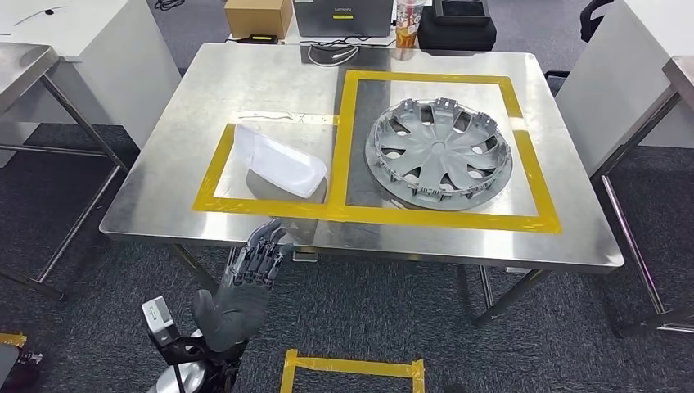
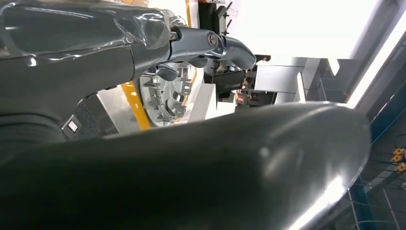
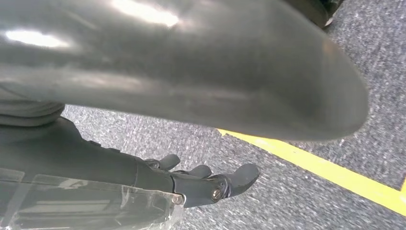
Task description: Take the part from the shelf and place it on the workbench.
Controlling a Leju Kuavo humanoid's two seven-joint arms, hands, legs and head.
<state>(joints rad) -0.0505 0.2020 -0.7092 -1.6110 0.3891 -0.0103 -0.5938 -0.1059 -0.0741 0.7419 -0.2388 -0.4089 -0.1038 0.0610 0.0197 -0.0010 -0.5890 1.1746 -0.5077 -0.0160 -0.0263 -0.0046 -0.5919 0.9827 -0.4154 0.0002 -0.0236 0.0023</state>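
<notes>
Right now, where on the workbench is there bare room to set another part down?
The workbench is bare left of the yellow tape and along its near edge. The small frame holds the white part; the hubcap nearly fills the large one. The back edge is cluttered.

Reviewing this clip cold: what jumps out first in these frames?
The silver hubcap draws the eye first, lying flat in the larger yellow-taped box on the right of the steel workbench. Beside it, in the smaller taped box, lies a white plastic part. The left hand is raised at the near table edge, fingers extended and holding nothing.
</notes>
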